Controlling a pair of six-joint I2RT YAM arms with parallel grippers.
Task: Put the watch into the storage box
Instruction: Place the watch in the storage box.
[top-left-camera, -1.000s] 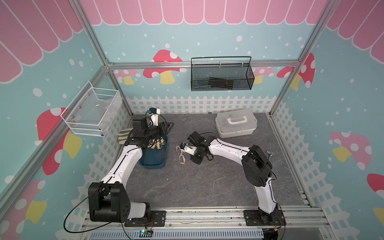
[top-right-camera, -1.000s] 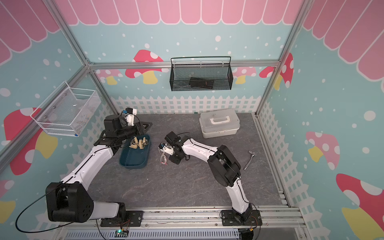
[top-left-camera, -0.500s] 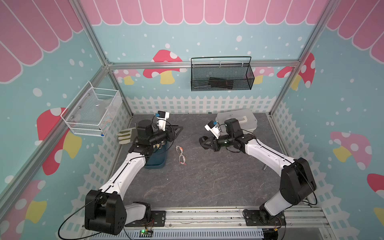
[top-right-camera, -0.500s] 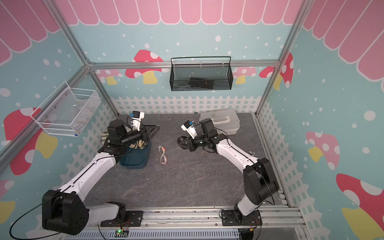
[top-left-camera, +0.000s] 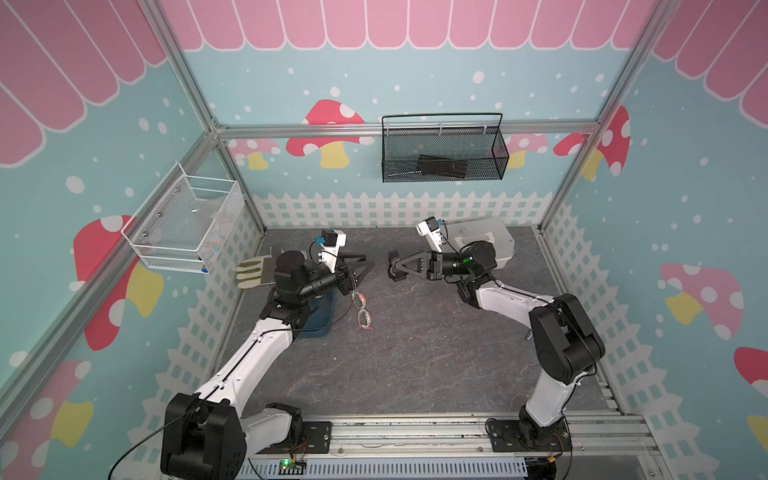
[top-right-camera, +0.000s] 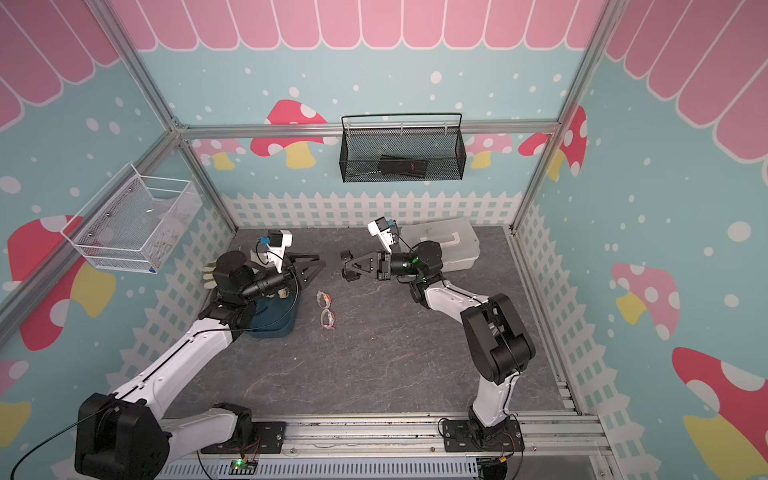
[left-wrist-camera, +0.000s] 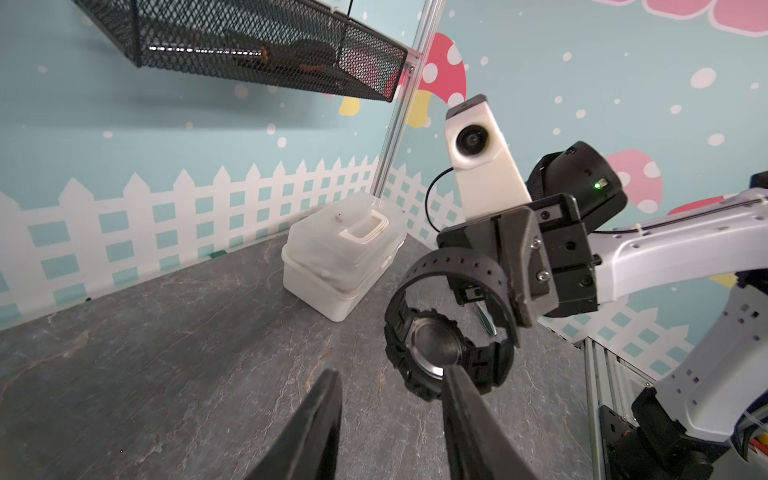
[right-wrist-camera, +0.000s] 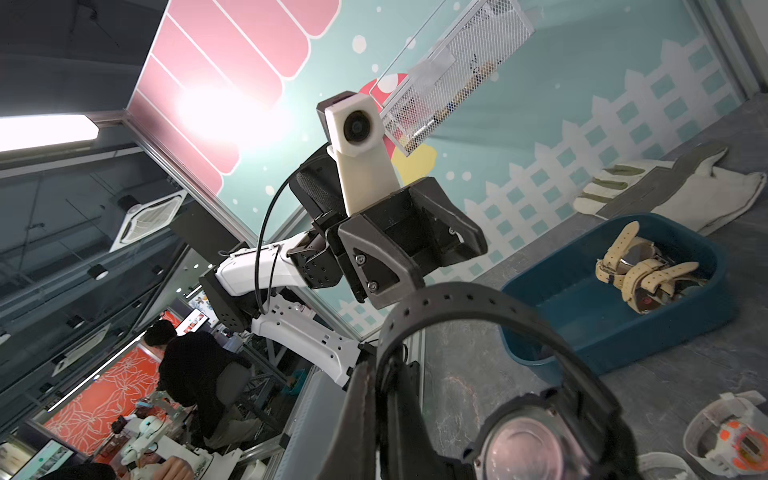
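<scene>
The watch (top-left-camera: 393, 269) (top-right-camera: 346, 269) is black with a round case; it hangs in the air above the table's middle. My right gripper (top-left-camera: 395, 266) (top-right-camera: 347, 266) (right-wrist-camera: 386, 370) is shut on its strap, and the case (right-wrist-camera: 519, 440) dangles below. In the left wrist view the watch (left-wrist-camera: 436, 349) shows its steel back. My left gripper (top-left-camera: 368, 262) (top-right-camera: 321, 262) (left-wrist-camera: 390, 374) is open, raised and pointing at the watch, a small gap short of it. The storage box (top-left-camera: 322, 318) (top-right-camera: 272, 322) (right-wrist-camera: 615, 320), a dark teal bin, sits under my left arm with cream-strapped watches (right-wrist-camera: 640, 270) inside.
A clear-strapped watch with orange parts (top-left-camera: 364, 312) (top-right-camera: 325, 309) lies on the table beside the box. A white lidded case (top-left-camera: 494, 243) (left-wrist-camera: 345, 266) stands at the back right. A glove (top-left-camera: 251, 272) lies by the left wall. Mesh baskets (top-left-camera: 442, 160) (top-left-camera: 187, 226) hang on the walls.
My right gripper lifted the black watch off the table beside the box and carried it up toward the left gripper. The left gripper rose from over the box and turned to face it.
</scene>
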